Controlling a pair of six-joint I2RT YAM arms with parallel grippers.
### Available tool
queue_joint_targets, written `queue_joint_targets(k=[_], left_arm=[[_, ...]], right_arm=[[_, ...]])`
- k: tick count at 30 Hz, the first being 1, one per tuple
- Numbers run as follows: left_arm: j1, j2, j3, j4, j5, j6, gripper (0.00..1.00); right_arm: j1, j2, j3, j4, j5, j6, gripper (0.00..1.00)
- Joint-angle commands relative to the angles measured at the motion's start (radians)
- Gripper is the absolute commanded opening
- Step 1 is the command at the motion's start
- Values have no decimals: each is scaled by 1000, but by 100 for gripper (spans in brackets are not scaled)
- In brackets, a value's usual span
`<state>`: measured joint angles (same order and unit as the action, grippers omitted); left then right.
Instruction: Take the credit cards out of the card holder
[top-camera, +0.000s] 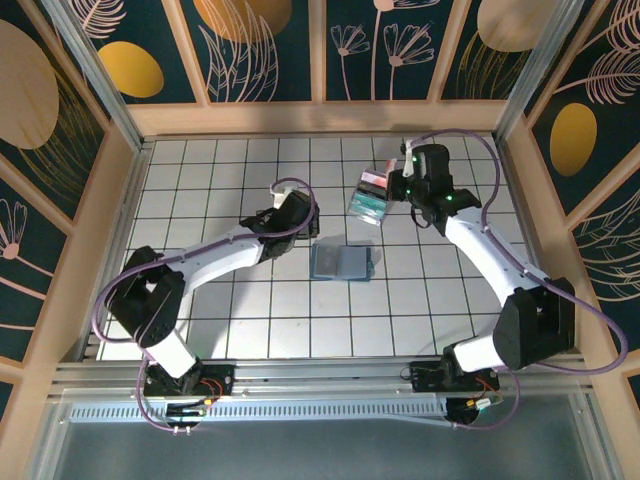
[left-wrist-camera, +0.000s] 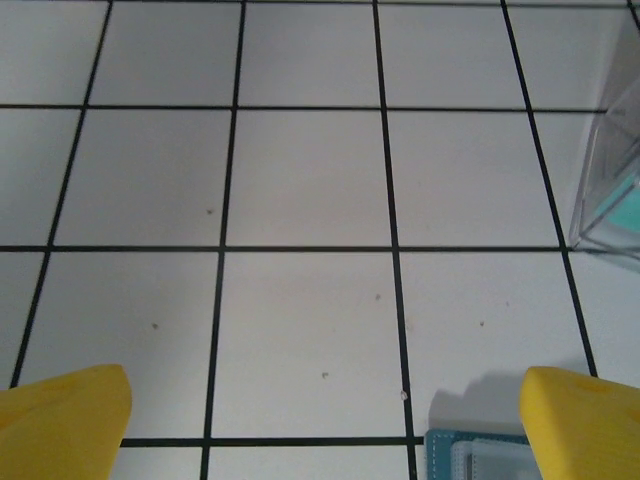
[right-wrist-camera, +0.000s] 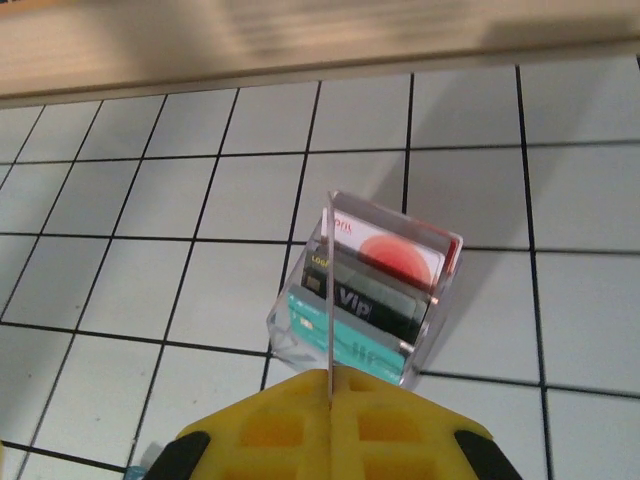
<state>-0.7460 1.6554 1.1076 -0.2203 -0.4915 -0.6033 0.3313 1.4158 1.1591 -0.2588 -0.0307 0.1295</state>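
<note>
Left pincer (top-camera: 295, 215) sits low over the tabletop (top-camera: 220, 300) with its jaws wide and nothing between them. In the left wrist view the two yellow fingertips (left-wrist-camera: 65, 420) stand far apart at the bottom corners, over bare white tiles. Right pincer (right-wrist-camera: 328, 400) is closed tight on one thin upright card, holding it up near the clear tray (right-wrist-camera: 440, 275). The tray stands on the tabletop. Three cards (right-wrist-camera: 385, 300) stand in the tray, one behind another: teal nearest, then black, then white with a red disc. Card holder (top-camera: 340, 262) lies flat on the tabletop between the two arms, on the near side of the tray and apart from it. One corner of it shows just beside the left pincer's right fingertip.
</note>
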Motion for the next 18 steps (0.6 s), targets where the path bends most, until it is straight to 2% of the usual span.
queue_joint_targets(k=[1, 9, 18], left_arm=[[4, -26, -27, 15, -4, -7, 99], [4, -35, -78, 42, 44, -20, 99], [4, -57, -108, 110, 25, -1, 99]], right_arm=[[-16, 35, 32, 51, -68, -168, 0], [-26, 152, 103, 19, -187, -502, 0], [-53, 278, 249, -50, -168, -675, 0]])
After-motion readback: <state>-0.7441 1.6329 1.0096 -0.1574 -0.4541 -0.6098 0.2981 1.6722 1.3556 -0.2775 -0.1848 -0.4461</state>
